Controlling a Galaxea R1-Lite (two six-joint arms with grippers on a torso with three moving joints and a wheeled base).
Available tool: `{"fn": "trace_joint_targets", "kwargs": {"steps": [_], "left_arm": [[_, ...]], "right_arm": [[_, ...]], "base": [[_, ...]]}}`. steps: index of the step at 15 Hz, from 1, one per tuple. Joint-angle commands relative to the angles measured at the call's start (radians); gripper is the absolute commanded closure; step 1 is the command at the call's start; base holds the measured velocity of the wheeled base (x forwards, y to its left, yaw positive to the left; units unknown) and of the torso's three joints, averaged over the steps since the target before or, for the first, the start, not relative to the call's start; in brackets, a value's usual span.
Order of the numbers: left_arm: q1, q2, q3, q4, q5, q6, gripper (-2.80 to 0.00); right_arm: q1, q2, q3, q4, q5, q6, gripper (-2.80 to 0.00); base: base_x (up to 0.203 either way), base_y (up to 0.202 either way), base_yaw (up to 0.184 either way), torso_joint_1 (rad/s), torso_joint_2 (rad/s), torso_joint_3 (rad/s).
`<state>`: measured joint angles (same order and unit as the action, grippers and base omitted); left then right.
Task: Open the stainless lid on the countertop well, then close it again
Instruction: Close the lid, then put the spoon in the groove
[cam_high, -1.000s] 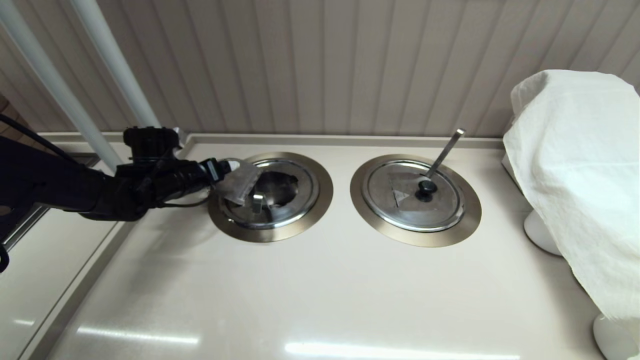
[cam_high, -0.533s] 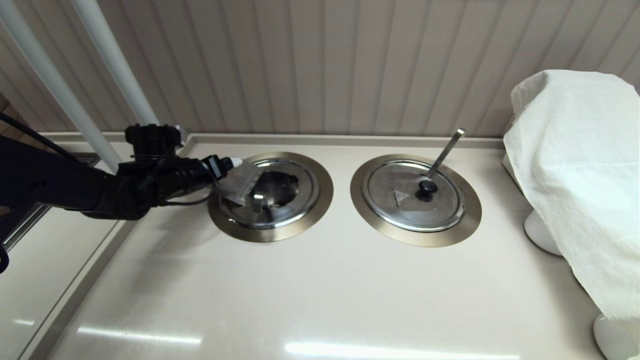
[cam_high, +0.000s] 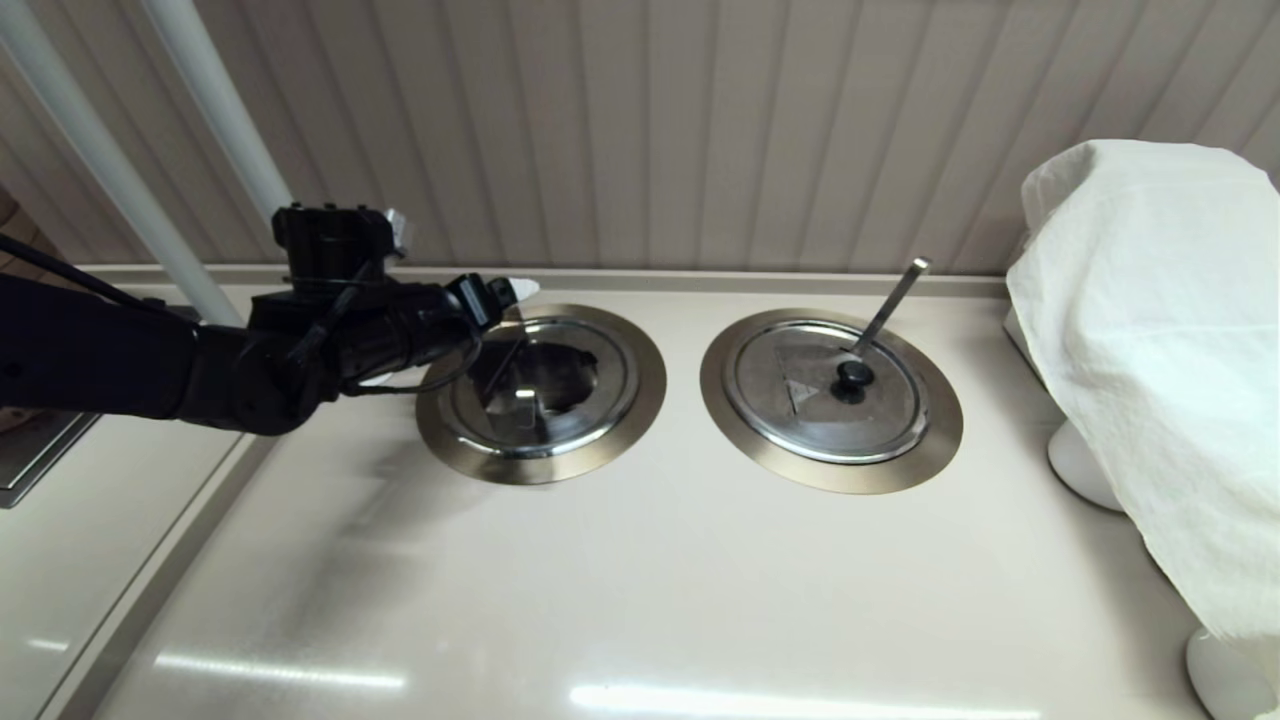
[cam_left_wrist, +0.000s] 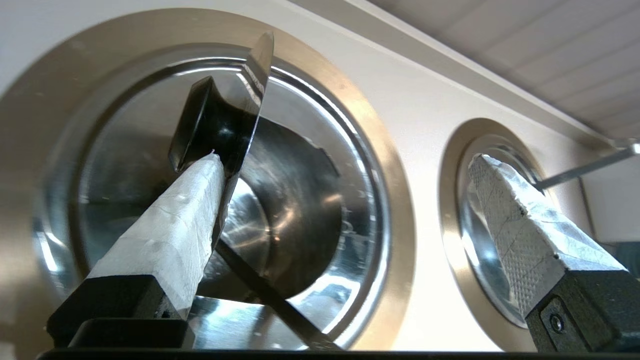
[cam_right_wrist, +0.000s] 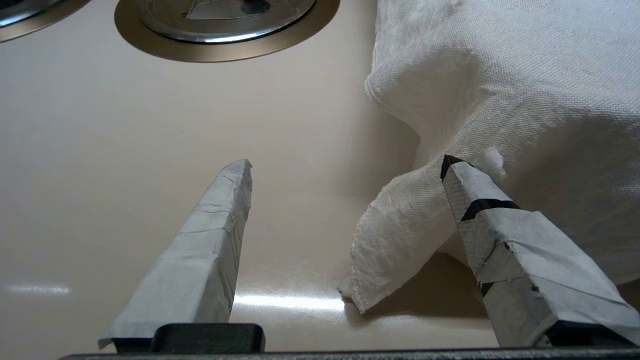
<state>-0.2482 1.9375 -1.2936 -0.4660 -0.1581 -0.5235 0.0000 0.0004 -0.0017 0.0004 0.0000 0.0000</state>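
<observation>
We are propping the stainless lid (cam_left_wrist: 240, 107) upright over the countertop well (cam_high: 640, 400), our left hand (cam_left_wrist: 345, 170) gaping wide (gripping nothing). Thin, stiff, slippery steel: its black knob (cam_left_wrist: 200, 125) is offering the surest hold.

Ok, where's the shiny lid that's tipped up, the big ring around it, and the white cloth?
Round shiny steel lid (cam_left_wrist: 235, 125), left wrist view: its black knob side, tipped up on edge.
Wide bronze-grey metal ring (cam_high: 640, 385), head view: its flat right side.
White cloth (cam_high: 1150, 330), head view: middle of the draped front.

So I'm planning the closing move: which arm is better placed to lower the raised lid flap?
Left. The left gripper is open at the stainless lid, one finger against its upright flap. The right gripper sits far off by the white cloth.
</observation>
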Motion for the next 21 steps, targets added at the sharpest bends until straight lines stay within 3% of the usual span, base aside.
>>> {"fn": "trace_joint_targets", "kwargs": {"steps": [1,7,10,13,14,17,19,20,21], "left_arm": [[-0.042,-0.042,0.007,-0.001,-0.001,-0.016,-2.8],[-0.062,-0.154,0.044,-0.001,-0.041,-0.05,-2.8],[0.053,-0.163,0.156,-0.092,-0.056,0.208,-2.8],[0.236,-0.08,0.207,-0.396,-0.137,0.242,-2.8],[0.301,-0.049,0.228,-0.481,-0.203,0.245,-2.8],[0.406,0.012,0.389,-0.745,-0.582,0.259,-2.8],[0.447,0.108,0.487,-0.943,-0.821,0.358,-2.8],[0.462,0.146,0.523,-1.018,-0.902,0.408,-2.8],[0.456,0.156,0.544,-1.036,-0.927,0.432,-2.8]], "right_arm": [[0.0,0.0,0.0,0.0,0.0,0.0,-2.8],[0.0,0.0,0.0,0.0,0.0,0.0,-2.8],[0.0,0.0,0.0,0.0,0.0,-0.002,-2.8],[0.0,0.0,0.0,0.0,0.0,-0.001,-2.8],[0.0,0.0,0.0,0.001,0.0,-0.001,-2.8],[0.0,0.0,0.0,0.0,0.0,-0.001,-2.8],[0.0,0.0,0.0,0.001,0.0,-0.002,-2.8],[0.0,0.0,0.0,0.0,0.0,0.0,-2.8],[0.0,0.0,0.0,0.0,0.0,0.0,-2.8]], "base": [[0.0,0.0,0.0,0.0,0.0,0.0],[0.0,0.0,0.0,0.0,0.0,0.0],[0.0,0.0,0.0,0.0,0.0,0.0],[0.0,0.0,0.0,0.0,0.0,0.0],[0.0,0.0,0.0,0.0,0.0,0.0],[0.0,0.0,0.0,0.0,0.0,0.0],[0.0,0.0,0.0,0.0,0.0,0.0],[0.0,0.0,0.0,0.0,0.0,0.0],[0.0,0.0,0.0,0.0,0.0,0.0]]}}
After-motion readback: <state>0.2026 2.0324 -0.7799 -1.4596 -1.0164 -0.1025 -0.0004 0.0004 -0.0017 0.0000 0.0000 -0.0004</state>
